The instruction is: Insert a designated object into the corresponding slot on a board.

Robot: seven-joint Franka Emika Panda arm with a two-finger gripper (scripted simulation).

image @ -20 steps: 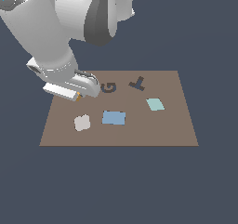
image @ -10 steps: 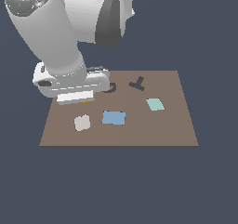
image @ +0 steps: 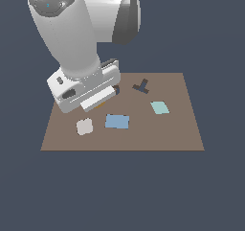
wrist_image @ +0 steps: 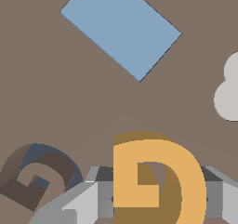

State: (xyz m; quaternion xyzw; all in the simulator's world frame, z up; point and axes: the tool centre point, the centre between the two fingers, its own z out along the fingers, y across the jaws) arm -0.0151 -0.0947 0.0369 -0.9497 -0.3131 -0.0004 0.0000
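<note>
Brown board (image: 182,129) with tiles and letter recesses

A grey tile (image: 84,126), blue rectangle (image: 117,121) and pale teal tile (image: 160,107) lie on it; the T recess (image: 141,86) sits farther back.

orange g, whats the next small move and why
Probably a short sideways shift and a further turn to match the slot's angle, then down. The wrist view shows the orange G between the gripper fingers, apparently gripped, and beside rather than over the G-shaped slot in the board.
</note>
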